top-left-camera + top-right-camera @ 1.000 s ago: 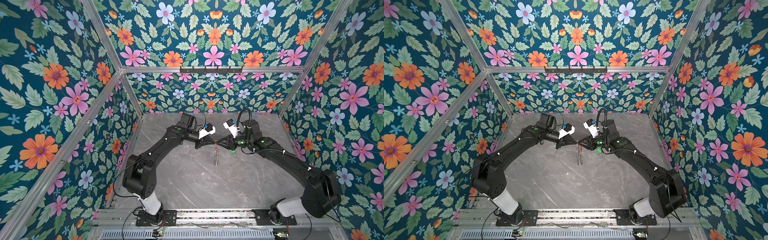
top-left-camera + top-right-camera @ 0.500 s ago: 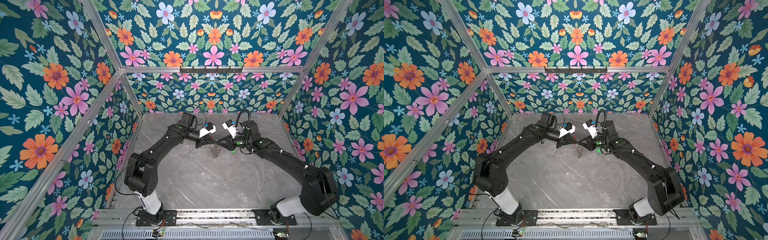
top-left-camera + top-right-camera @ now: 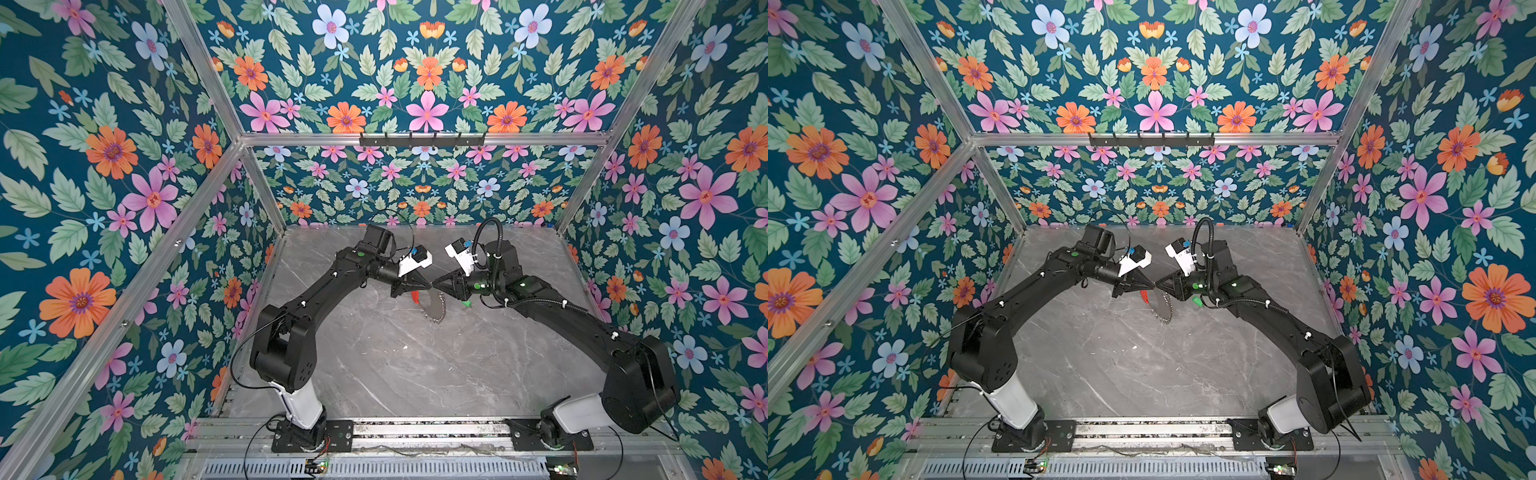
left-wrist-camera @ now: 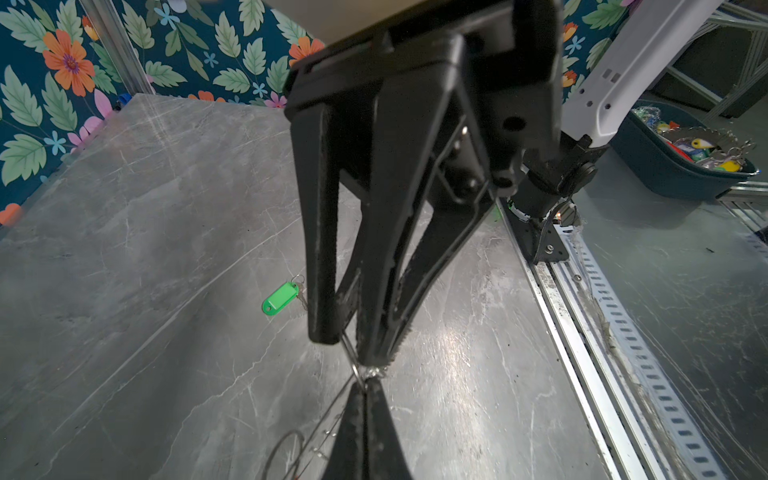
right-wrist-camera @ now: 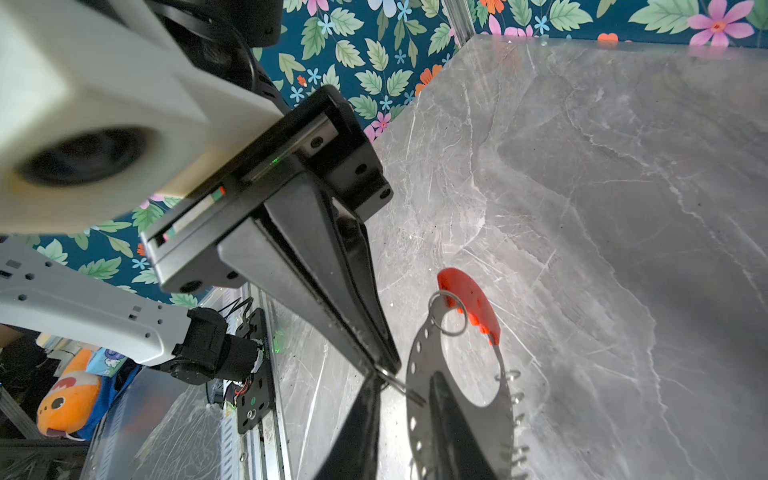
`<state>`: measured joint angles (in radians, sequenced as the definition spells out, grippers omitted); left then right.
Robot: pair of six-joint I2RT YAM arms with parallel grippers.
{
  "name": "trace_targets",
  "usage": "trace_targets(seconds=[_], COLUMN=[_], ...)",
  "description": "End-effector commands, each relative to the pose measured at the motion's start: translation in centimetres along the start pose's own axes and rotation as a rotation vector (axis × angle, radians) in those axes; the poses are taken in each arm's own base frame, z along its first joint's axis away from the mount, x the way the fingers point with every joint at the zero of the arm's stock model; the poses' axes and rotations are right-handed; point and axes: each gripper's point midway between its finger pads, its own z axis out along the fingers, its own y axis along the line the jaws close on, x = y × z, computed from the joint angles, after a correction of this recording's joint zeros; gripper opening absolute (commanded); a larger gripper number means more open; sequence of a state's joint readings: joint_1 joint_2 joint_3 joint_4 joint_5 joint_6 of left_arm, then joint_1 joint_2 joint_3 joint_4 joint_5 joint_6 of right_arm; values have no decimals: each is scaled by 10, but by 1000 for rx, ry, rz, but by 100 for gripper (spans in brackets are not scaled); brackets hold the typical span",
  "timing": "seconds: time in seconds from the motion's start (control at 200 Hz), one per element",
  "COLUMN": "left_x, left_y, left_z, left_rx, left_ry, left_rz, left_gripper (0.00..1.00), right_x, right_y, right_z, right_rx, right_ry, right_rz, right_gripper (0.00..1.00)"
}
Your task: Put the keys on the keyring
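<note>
In both top views my left end effector [image 3: 427, 286] points in from the left to the middle of the frame. Its jaws are pressed fully together on a thin wire loop at the edge of the keyring [image 3: 435, 311]. The keyring hangs tilted below that pinch, above the grey marble surface [image 3: 374, 365]. Its red segment [image 3: 415, 296] sits just under my left fingers, and small silver loops [image 5: 513, 399] fringe its outer edge.

My right end effector [image 3: 436, 286] points in from the right, almost tip to tip with the left one. In the right wrist view its jaws stand a little apart with the thin wire loop between them and the keyring's grey band beyond. I cannot tell whether either finger presses the band.

Further right in both top views, the green key [image 3: 467, 304] lies flat on the surface beneath my right wrist. It is apart from the keyring and nothing holds it. The left wrist view shows a small silver ring at one end of it.
</note>
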<state>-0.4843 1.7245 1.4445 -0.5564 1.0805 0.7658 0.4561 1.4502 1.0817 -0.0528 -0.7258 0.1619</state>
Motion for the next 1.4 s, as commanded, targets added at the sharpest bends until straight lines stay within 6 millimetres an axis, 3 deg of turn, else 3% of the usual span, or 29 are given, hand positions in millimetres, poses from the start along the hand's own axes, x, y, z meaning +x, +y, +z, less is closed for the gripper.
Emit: trace_targets(seconds=[0.0,0.77,0.935,1.245,1.395], left_x=[-5,-6,-5,-6,-5], left_y=[-4,-5,-7,-13,-15], left_z=[-4,-3,-4,-6,-7], left_rx=[7,12,15,58,63], left_ry=[-11,-14,-7,6,25], left_rz=[12,9,8,3,1], left_gripper=[0,0,0,0,0], right_x=[-4,-4,-2,0,1], right_y=[2,10,9,10,4], right_z=[-2,4,7,6,2], right_rx=[3,-28,-23,-29,24], right_ry=[-13,-8,-2,4,-1], right_rz=[-37,-40,-46,-50,-65], right_gripper=[23,4,24,19,31])
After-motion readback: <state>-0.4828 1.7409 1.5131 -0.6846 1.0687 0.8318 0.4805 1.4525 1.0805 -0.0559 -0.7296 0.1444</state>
